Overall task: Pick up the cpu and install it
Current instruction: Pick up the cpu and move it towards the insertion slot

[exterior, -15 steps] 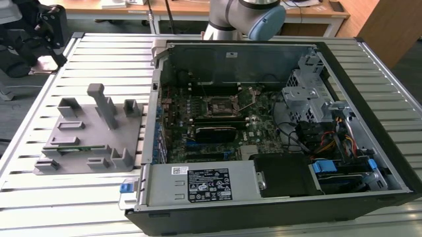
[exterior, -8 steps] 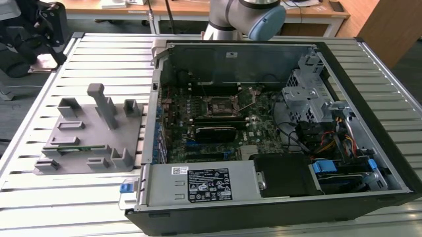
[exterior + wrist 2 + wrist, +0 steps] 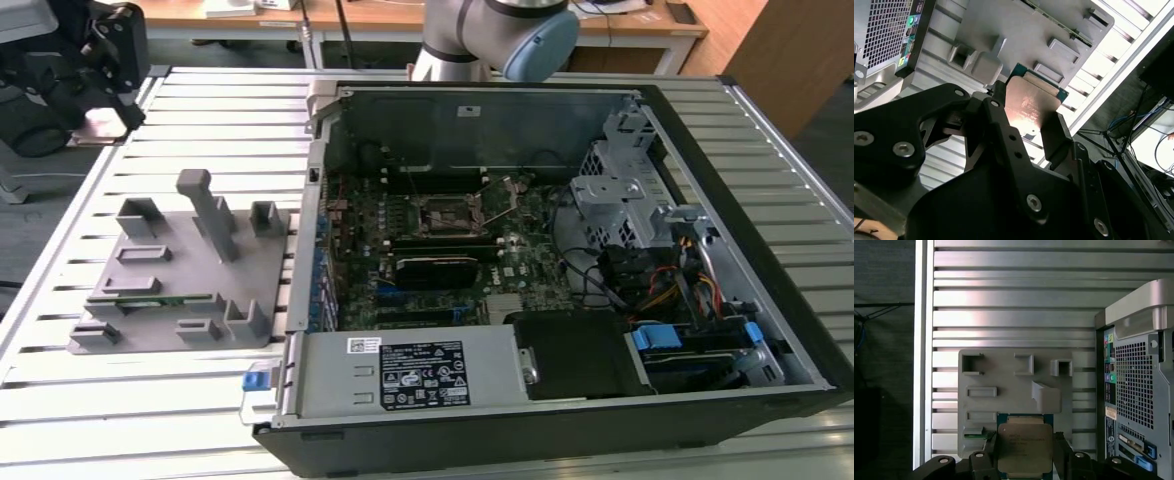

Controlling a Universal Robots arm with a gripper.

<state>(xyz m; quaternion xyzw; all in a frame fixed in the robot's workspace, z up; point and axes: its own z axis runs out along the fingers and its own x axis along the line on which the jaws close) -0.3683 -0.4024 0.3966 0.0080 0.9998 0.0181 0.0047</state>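
**A:** What has the gripper got?

**B:** The cpu, pinched by two opposite edges. The jaws are closed just to the chip's width, with a finger on each side and the metal top facing the first wrist view.

**A:** Where is it?

**B:** In the air, clear of the fixture, which lies beyond it on the table.

**A:** How should it be carried?

**B:** Flat and slow, I'd say, with no twisting. Only the edges are gripped, so a jolt might let it slide.

**A:** And farther off?

**B:** The case stands beside the fixture, and the socket sits mid-board inside it. I'd keep the chip square to that frame and well off the case wall.
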